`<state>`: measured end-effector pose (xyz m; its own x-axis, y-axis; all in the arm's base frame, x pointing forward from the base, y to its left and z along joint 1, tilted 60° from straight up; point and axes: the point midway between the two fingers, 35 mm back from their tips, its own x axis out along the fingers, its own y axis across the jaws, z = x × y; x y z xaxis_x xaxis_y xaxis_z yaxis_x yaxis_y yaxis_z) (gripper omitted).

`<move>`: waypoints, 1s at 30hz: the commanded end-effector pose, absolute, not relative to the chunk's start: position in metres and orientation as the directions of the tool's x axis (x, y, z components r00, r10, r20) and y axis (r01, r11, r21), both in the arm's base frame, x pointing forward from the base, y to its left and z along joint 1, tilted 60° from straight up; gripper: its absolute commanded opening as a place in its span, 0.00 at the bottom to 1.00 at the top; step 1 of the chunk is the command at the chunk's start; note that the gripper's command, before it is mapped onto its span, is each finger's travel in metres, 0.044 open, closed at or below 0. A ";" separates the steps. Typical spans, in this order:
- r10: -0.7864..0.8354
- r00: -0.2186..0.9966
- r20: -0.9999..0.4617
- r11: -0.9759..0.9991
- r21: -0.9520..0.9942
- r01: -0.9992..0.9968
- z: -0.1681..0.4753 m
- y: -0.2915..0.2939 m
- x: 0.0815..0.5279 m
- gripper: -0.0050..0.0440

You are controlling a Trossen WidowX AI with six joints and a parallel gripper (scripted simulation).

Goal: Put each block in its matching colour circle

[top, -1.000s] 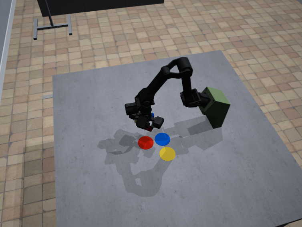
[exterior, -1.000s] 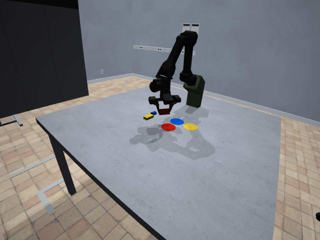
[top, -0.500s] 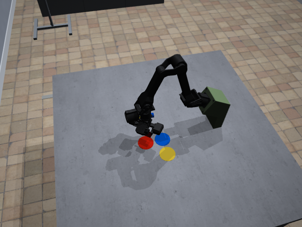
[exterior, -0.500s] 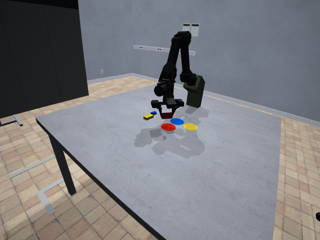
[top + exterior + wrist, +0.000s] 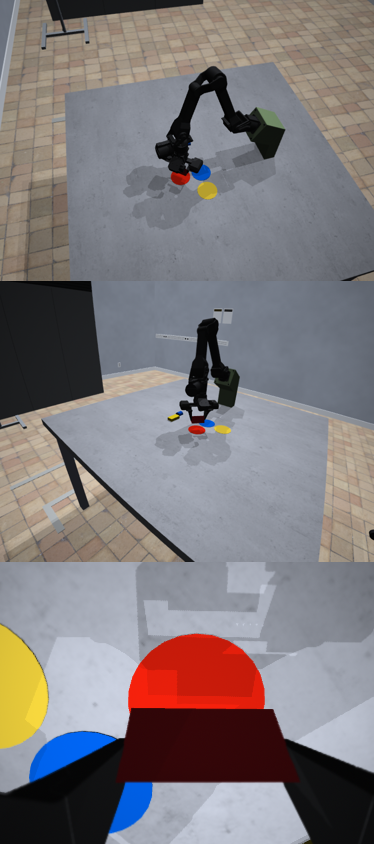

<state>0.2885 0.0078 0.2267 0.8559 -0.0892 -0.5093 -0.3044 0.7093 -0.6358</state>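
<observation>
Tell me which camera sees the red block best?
The wrist view: the red block looks biggest there. The exterior view shows it small between the fingers; the top view mostly hides it.

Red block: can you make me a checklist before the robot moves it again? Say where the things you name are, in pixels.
1. Gripper [image 5: 184, 171] [image 5: 198, 419] [image 5: 203, 747] has red block [image 5: 184, 172] [image 5: 197, 419] [image 5: 207, 747]: ok.
2. Red block lined up wholly over red circle [image 5: 180, 178] [image 5: 196, 430] [image 5: 196, 669]: cannot tell.
3. Red block down on the table [image 5: 120, 120] [image 5: 256, 477]: not ok, it is in the air.
4. No block on red circle: ok.
5. Yellow block [image 5: 173, 417] and blue block [image 5: 189, 144] [image 5: 179, 413] in their circles: not ok, both outside.
</observation>
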 end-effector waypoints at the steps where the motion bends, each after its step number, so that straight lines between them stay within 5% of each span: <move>1: -0.089 0.869 -0.487 0.714 -0.640 -0.285 0.235 0.010 0.290 0.65; 30: -0.088 0.867 -0.490 0.709 -0.642 -0.291 0.221 0.007 0.311 0.65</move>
